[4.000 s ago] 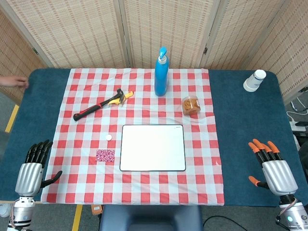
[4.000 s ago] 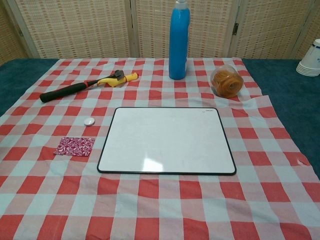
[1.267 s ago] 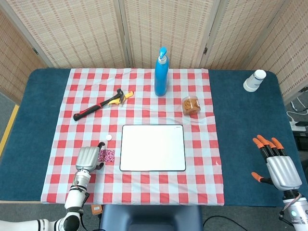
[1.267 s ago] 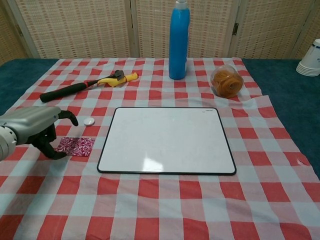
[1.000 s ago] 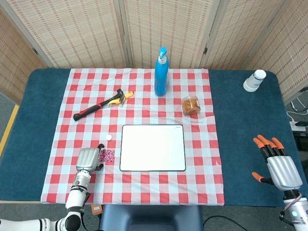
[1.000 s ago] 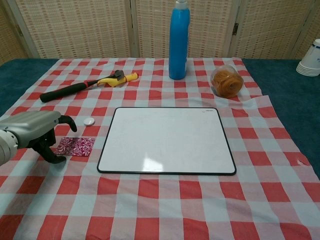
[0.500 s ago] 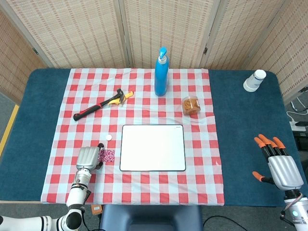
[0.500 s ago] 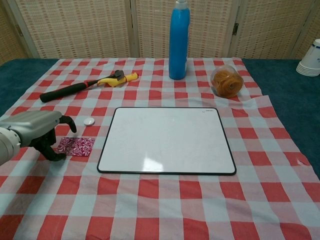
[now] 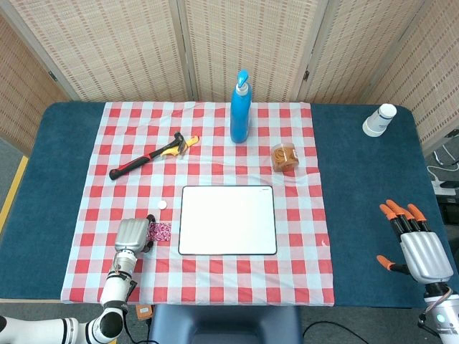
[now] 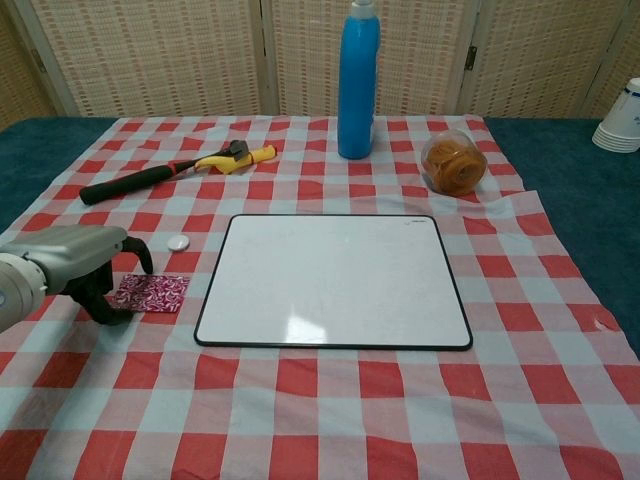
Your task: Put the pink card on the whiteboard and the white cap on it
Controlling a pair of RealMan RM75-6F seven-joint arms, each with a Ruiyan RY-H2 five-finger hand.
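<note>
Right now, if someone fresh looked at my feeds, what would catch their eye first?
Probably the tall blue bottle standing at the far middle of the checked cloth, and the big whiteboard lying bare at its centre. Next, the left hand curled down at the left end of the pink card, just left of the board, with the small white cap lying beyond the card. The right hand, orange-tipped fingers spread, hovers far off over the blue table.
</note>
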